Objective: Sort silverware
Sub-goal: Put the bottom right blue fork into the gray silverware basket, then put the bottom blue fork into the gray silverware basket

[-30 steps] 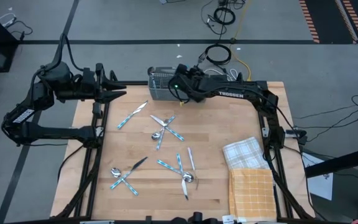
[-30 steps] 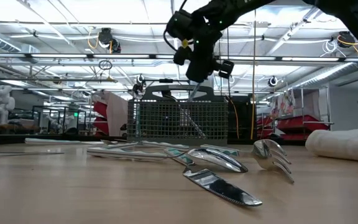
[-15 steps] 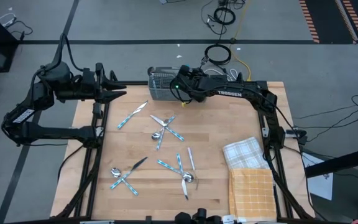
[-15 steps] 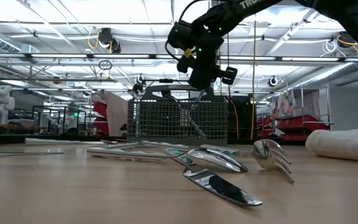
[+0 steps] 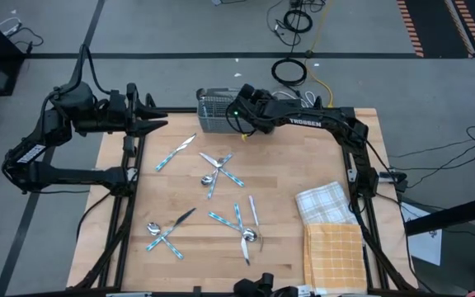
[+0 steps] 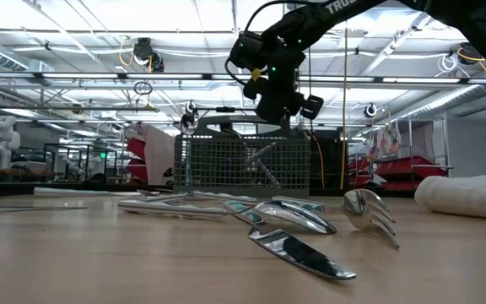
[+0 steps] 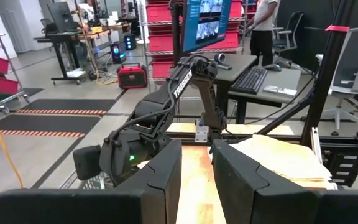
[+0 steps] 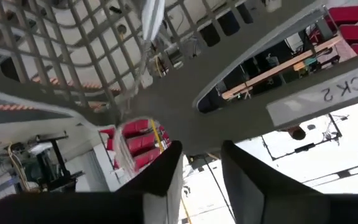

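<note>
Silverware (image 5: pixel 221 169) lies scattered across the wooden bench (image 5: pixel 287 165) in the high view: a knife (image 5: pixel 176 152) toward the upper left, a crossed cluster at centre, a crossed pair (image 5: pixel 165 232) at lower left, and another cluster (image 5: pixel 242 224) at lower centre. In the low view a spoon (image 6: pixel 289 216), a fork (image 6: pixel 369 211) and a knife blade (image 6: pixel 302 253) lie in front of the caddy (image 6: pixel 243 162), which stands at the bench's far edge with some pieces leaning inside it. Right gripper (image 6: pixel 289 114) hangs just above the caddy, its fingers (image 8: pixel 160 174) parted with nothing between them, the mesh close before them in its wrist view. Left gripper (image 5: pixel 153 114) hovers off the bench's upper left corner, fingers (image 7: pixel 163 177) slightly apart and empty. Two folded cloths (image 5: pixel 328 223) lie at lower right.
</note>
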### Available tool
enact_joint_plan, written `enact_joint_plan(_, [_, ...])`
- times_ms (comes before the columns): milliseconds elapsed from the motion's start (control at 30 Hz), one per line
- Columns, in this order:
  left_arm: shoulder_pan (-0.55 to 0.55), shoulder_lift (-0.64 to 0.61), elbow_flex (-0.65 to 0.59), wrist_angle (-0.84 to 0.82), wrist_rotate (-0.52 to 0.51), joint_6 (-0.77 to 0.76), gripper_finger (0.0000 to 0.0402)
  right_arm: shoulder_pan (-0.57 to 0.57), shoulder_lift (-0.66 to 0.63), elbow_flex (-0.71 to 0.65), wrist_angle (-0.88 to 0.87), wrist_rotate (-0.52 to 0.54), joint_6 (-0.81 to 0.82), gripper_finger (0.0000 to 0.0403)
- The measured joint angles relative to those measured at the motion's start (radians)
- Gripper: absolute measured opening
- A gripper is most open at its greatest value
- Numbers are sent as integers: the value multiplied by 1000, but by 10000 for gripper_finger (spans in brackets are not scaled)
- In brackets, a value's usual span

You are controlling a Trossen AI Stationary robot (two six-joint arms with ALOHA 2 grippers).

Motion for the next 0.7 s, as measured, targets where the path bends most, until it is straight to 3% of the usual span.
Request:
enact_joint_plan(233, [0, 0, 0, 0, 0, 3, 95, 8, -1, 0, 21, 10, 58, 105])
enact_joint_plan(467, [0, 0, 0, 0, 0, 0, 95, 22, -12, 20, 100, 149, 163, 105])
enact_joint_plan(700, [0, 0, 0, 0, -6, -101, 95, 69, -94, 90, 99, 146, 564, 105])
